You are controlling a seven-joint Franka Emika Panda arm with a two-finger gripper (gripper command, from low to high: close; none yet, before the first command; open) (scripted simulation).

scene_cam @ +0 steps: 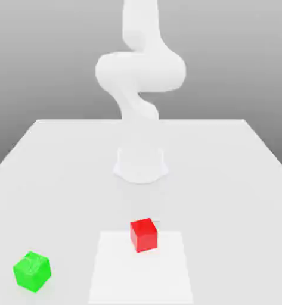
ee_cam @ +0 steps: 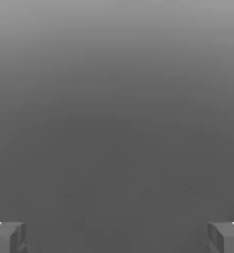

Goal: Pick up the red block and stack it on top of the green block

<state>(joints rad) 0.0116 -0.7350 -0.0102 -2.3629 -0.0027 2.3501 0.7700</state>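
1. The claw, a two-finger gripper (ee_cam: 117,238), is open wide. In the hand view, its two grey fingers stand far apart, one at each lower corner, with a plain grey backdrop spanning the gap between them. Its grip is empty.
2. A smooth grey backdrop (ee_cam: 117,113) fades from dark to lighter in the hand view.
3. A bright red block (scene_cam: 143,235), shaped like a cube, sits just right of the middle in the lower part of the exterior view. It is turned slightly, so its top and two side faces can be made out.
4. Beneath the red block is a white square patch (scene_cam: 140,277) on the tabletop. The block overlaps the patch's far edge.
5. A bright green block (scene_cam: 32,271), also a cube, rests near the lower corner at the exterior view's left. It is turned with one corner towards the viewer, and pale streaks cross its top. It lies beside the white patch, apart from it, and well apart from the red block.
6. Both blocks are on a pale, almost white table (scene_cam: 226,179), whose straight far edge runs across the exterior view.
7. Behind the blocks, a white robot arm (scene_cam: 141,71) rises from a rounded base (scene_cam: 141,167) on the table, bends at its joints and runs out of the top of the exterior view.
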